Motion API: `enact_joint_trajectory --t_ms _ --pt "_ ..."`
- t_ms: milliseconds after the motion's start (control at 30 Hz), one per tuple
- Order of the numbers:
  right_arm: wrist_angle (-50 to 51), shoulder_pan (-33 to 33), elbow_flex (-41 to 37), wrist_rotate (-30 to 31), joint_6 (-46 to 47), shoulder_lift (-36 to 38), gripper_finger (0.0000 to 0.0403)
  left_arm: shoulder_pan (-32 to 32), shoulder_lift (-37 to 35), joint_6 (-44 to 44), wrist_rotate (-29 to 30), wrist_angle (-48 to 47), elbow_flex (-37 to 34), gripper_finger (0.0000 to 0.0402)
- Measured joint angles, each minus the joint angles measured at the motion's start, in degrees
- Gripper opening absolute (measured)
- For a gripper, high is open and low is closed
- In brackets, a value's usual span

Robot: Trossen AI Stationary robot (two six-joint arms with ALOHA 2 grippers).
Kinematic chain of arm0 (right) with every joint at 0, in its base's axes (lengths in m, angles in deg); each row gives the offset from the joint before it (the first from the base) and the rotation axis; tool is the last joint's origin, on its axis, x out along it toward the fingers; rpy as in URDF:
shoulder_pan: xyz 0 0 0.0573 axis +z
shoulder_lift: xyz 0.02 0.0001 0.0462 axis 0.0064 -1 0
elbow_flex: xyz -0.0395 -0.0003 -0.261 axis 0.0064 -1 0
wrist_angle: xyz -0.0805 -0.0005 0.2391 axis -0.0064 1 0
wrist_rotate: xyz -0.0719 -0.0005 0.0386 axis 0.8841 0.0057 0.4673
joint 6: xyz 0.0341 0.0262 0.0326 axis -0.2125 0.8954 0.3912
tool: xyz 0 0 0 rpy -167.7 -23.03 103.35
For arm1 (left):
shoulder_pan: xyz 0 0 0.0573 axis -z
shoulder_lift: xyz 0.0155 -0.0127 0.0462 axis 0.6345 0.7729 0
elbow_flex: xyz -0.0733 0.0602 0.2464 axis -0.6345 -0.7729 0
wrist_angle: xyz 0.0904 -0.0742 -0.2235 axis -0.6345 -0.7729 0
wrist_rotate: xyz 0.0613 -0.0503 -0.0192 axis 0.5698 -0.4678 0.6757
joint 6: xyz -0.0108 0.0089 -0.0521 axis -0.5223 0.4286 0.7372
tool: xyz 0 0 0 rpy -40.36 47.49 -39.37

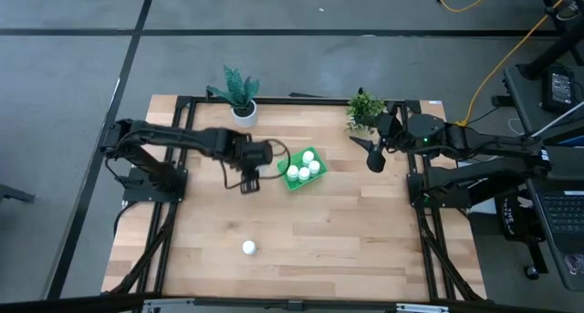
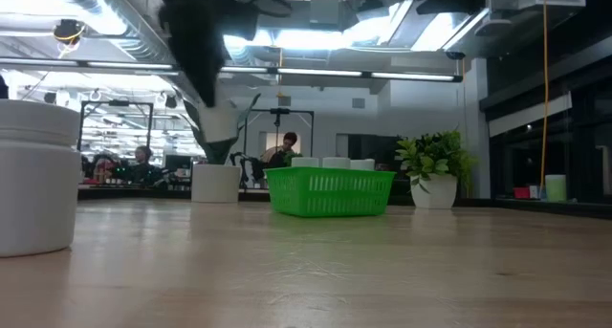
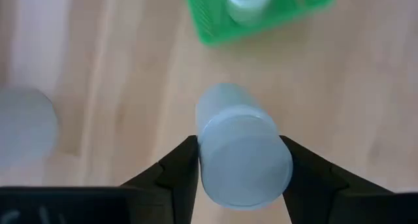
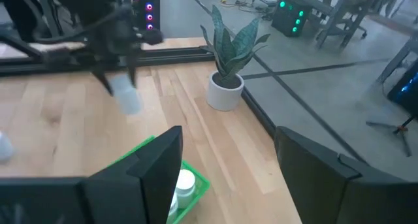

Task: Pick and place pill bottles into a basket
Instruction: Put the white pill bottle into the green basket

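Observation:
The green basket [image 1: 286, 180] stands at the table's middle with several white pill bottles [image 1: 308, 156] upright in it; it also shows in the low view [image 2: 330, 192]. My left gripper [image 1: 248, 182] is just left of the basket, shut on one white pill bottle [image 3: 238, 142] above the table. Another pill bottle [image 1: 248, 248] stands on its base near the table's front edge and shows large in the low view [image 2: 33, 180]. My right gripper [image 1: 374, 158] hangs open and empty to the right of the basket. My left gripper pinches the bottle's round sides [image 3: 202, 152] between its two fingers, at the end nearest the wrist. The fingers come from above, pointing down. The bottle hangs below them, tilted and lifted clear of the table, as the right wrist view [image 4: 127, 98] shows.
A snake plant in a white pot [image 1: 243, 103] stands at the far edge left of centre, and a bushy potted plant [image 1: 363, 109] at the far right. A white pill bottle stands on the wood between the basket and the front edge.

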State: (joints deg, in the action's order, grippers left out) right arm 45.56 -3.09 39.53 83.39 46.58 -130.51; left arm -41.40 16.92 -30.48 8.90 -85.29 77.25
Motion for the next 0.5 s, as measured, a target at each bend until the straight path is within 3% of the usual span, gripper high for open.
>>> enact_joint_trajectory --t_ms 333,500 --pt "-0.09 0.0 0.02 0.14 3.59 -0.28 0.0245 -8.91 1.74 -14.72 -3.79 5.92 0.34 0.0167" --pt "-0.65 -0.07 0.07 0.17 3.59 -1.94 0.0245 -10.23 6.48 -20.25 -4.96 5.27 5.23 0.0167"
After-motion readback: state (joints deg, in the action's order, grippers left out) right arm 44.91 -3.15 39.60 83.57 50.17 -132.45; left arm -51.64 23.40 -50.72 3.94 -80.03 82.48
